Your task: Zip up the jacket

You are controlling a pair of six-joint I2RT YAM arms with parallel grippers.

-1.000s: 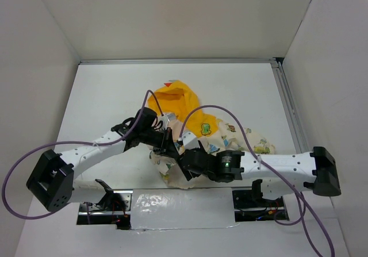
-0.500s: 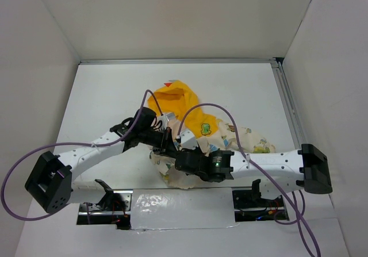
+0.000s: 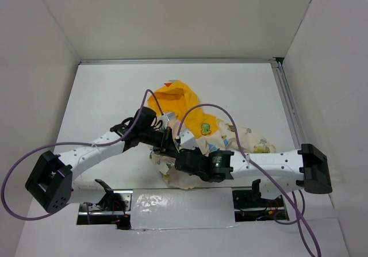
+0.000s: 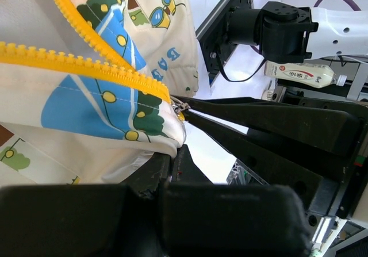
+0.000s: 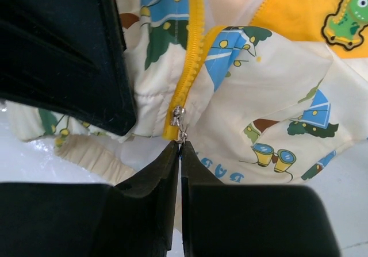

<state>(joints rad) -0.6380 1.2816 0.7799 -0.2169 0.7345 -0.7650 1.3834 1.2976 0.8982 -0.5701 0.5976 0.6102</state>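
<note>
While the right gripper (image 5: pixel 179 149) has its fingers pressed together on the small metal zipper pull (image 5: pixel 181 134), nipping it at the very tips low in the middle of its wrist view, the job looks barely begun. The slider (image 5: pixel 177 117) sits at the bottom of the yellow teeth (image 5: pixel 191 44), which part into two rows just above it. The left gripper (image 4: pixel 172 162) is clamped shut on the hem of the jacket (image 4: pixel 86 107) right beside the slider, at the lower centre of its own view, and I judge that to be the anchor this move needs. To do it well, the right arm should draw the pull straight along the line of the teeth, away from the hem and toward the hood, slowly and low to the cloth. The left should hold firm so the fabric is taut and does not bunch into the slider. So thin a hold on the tab could slip if the pull goes sideways. The jacket lies crumpled on the white table (image 3: pixel 103 96) at the centre of the overhead view, hem nearest the arm bases, yellow hood (image 3: pixel 172 99) farther back. From overhead both wrists cover the zip. I cannot tell whether both rows are seated in the slider, how much tab lies between the pads, or how far up the zip runs, since the top of the wrist frame cuts it off.
</note>
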